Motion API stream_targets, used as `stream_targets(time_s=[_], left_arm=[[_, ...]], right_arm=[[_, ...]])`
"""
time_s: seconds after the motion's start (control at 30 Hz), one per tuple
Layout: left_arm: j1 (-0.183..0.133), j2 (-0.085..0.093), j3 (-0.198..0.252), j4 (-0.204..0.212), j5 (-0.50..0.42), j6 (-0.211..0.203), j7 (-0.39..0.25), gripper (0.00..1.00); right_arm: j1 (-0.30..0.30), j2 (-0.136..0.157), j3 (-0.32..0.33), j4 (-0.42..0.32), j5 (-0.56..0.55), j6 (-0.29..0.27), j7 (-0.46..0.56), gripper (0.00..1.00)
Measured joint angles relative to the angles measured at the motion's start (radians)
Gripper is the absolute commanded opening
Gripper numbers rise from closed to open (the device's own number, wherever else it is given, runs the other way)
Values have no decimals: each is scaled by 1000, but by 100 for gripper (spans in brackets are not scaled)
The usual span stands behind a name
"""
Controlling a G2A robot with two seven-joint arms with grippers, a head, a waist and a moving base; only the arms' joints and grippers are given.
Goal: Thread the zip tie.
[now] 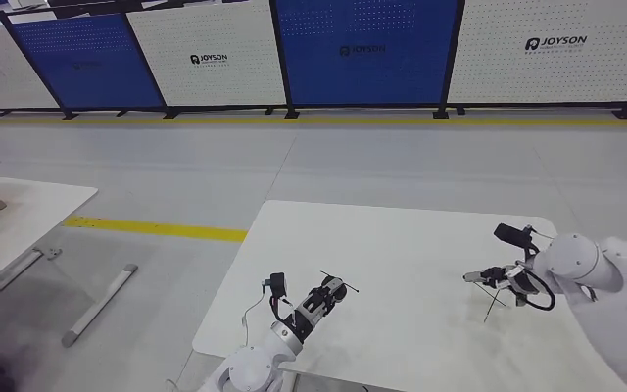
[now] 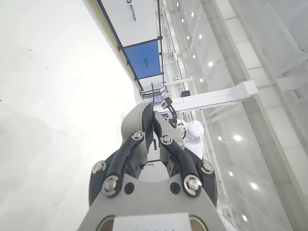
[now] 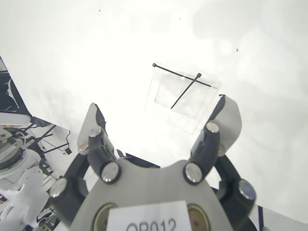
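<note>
Two arms are over the white table (image 1: 392, 245).

Top view: the left gripper (image 1: 333, 287) sits by the robot-side edge, toward the left corner. A black zip tie (image 1: 350, 287) pokes out sideways from its tip. The right gripper (image 1: 473, 277) is over by the right edge, and a pair of crossed zip ties (image 1: 492, 307) lies on the table just beside it, on the robot's side.

Left wrist view: the left gripper (image 2: 152, 114) is pinched tight on the zip tie (image 2: 152, 92). The thin strap sticks out past the fingertips, up off the table.

Right wrist view: the right gripper (image 3: 159, 104) is spread wide with nothing in it. The crossed zip ties (image 3: 193, 80) lie on a clear tray (image 3: 182, 118) that sits flat on the table. They're out beyond the fingertips, not touching them, and closer to one finger than the other. The shorter tie crosses the longer one close to the longer one's thin end, and each has a little square head.
</note>
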Motion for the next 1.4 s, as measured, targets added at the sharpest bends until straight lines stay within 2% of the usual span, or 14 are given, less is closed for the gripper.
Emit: stream_targets(time_s=[0.03,0.07,0.1,0.2,0.23,0.27,0.4,0.6,0.87,1.07,1.4], left_arm=[[0,0,0,0,0,0,0,0],[0,0,0,0,0,0,0,0],[0,0,0,0,0,0,0,0],[0,0,0,0,0,0,0,0],[0,0,0,0,0,0,0,0],[0,0,0,0,0,0,0,0],[0,0,0,0,0,0,0,0],[0,0,0,0,0,0,0,0],[0,0,0,0,0,0,0,0],[0,0,0,0,0,0,0,0],[0,0,0,0,0,0,0,0]], right_arm=[[1,0,0,2,2,0,6,76],[2,-1,0,5,8,-5,14,55],[4,-1,0,11,11,-6,17,49],[12,-5,-4,41,3,1,4,51],[14,-7,-7,49,1,1,2,46],[18,-10,-11,61,-1,1,3,45],[33,-20,-21,94,-16,1,5,48],[42,-34,-44,120,-42,1,17,46],[70,-47,-104,168,-45,1,17,41],[98,-63,-147,219,-31,1,17,41],[147,-87,-216,289,-11,1,17,33]])
